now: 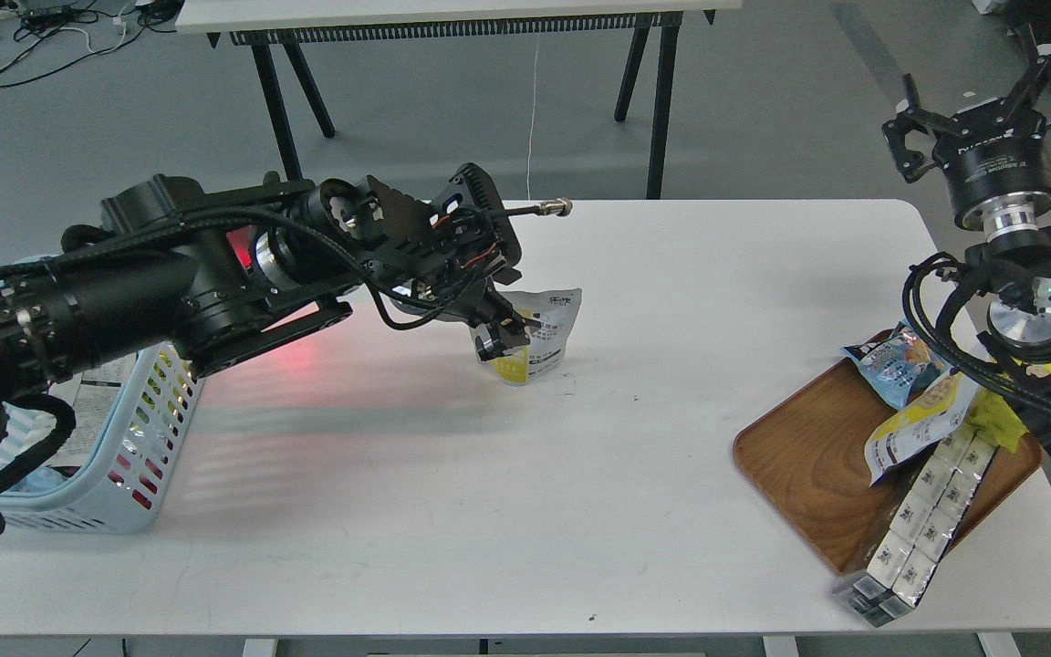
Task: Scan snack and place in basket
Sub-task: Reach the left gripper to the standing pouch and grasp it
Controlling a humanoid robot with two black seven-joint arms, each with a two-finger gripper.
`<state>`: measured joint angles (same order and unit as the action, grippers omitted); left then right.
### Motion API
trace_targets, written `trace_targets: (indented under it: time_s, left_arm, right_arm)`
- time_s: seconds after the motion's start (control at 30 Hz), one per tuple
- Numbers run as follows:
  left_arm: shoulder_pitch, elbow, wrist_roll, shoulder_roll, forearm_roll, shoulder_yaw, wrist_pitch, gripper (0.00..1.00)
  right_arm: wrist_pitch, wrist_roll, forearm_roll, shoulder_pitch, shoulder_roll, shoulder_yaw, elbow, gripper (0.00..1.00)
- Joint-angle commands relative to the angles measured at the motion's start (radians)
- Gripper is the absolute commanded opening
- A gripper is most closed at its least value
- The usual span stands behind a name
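though its dark print is unreadable, the snack (546,336) sits upright on the table (452,493).

Floor (763,109): grey, smooth, fills bkgd behind the benches; faint darker streak top R
Bench (489,511): white top w/ rounded corners; spans most of view; red glow patch + striped shadows on L side
2nd table (434,14): far side, top edge of view; pale top; slotted dark strip under front edge; black angled legs (658,109)
Cables (42,41): dark tangle on floor, top L corner; white ones mixed in
Thin cord (533,109): white, hangs from 2nd table down to behind bench
Light: even, soft; no hard shadows
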<state>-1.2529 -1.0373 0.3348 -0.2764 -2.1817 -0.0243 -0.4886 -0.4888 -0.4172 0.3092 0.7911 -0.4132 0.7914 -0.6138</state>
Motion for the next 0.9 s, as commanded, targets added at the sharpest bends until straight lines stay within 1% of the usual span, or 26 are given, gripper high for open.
trace_targets:
  time_s: [0.0,0.07,0.13,0.27,0.33,0.43,0.5,0.6,0.77,0.87]
  left_arm:
    - [-0.002,0.019,0.010,0.003,0.000,0.000,0.000,0.27]
    - [-0.002,0.019,0.020,0.006,0.000,0.001,0.000,0.25]
    - [0.001,0.019,0.010,0.006,0.000,0.003,0.000,0.24]
    - [0.001,0.020,0.009,0.008,0.000,0.001,0.000,0.24]
    - [0.001,0.020,0.012,0.008,0.000,0.001,0.000,0.19]
    - [0.001,0.020,0.015,0.009,0.000,0.001,0.000,0.05]
    - [0.001,0.020,0.012,0.013,0.000,0.001,0.000,0.02]
    - [0.001,0.020,0.012,0.013,0.000,0.001,0.000,0.00]
    - [0.000,0.016,0.012,0.009,0.000,-0.002,0.000,0.00]
    - [-0.005,-0.007,0.021,-0.004,0.000,-0.017,0.000,0.00]
  right_arm:
    - [0.000,0.000,0.001,-0.001,0.002,0.000,-0.001,0.99]
    - [0.000,0.000,0.001,-0.001,0.002,0.002,-0.001,0.99]
    - [0.000,0.000,0.001,0.000,0.001,0.002,-0.001,0.99]
    - [0.000,-0.003,0.001,0.000,0.001,0.003,-0.001,0.99]
    - [0.000,-0.005,-0.001,0.000,0.001,0.003,-0.001,0.99]
    - [0.000,-0.005,-0.001,0.000,0.002,0.005,-0.001,0.99]
    - [0.000,-0.005,-0.001,0.000,0.002,0.005,-0.001,0.99]
    - [0.000,-0.005,-0.001,0.000,0.001,0.005,-0.001,0.99]
    - [0.000,-0.005,-0.001,0.002,-0.012,0.009,-0.001,0.99]
    - [0.000,-0.005,-0.001,0.002,-0.013,0.020,-0.001,0.99]
